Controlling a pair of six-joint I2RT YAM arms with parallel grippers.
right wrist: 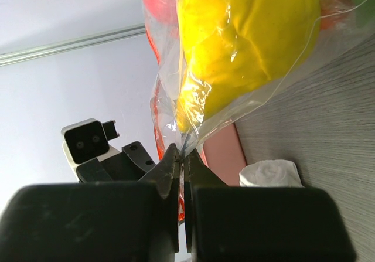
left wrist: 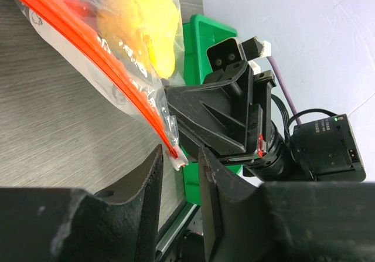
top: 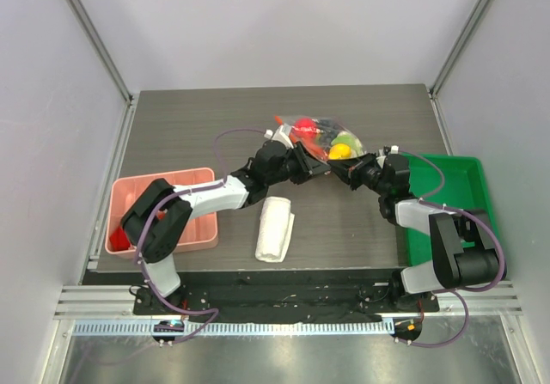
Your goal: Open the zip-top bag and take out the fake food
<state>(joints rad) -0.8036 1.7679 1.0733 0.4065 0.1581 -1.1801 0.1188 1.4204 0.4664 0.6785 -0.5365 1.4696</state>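
From the top view, the zip-top bag (top: 325,135) is lying at the upper centre of the surface (top: 198,135) with the fake food (top: 341,150) inside. The left end effector (top: 311,167) and right end effector (top: 342,171) are meeting at its lower edge.

In the left wrist view, the left end effector (left wrist: 179,156) is standing parted. The zip strip (left wrist: 88,45) is ending between its fingers, unclamped.

In the right wrist view, the right end effector (right wrist: 182,156) is pinching the bag's clear plastic beneath a yellow piece.
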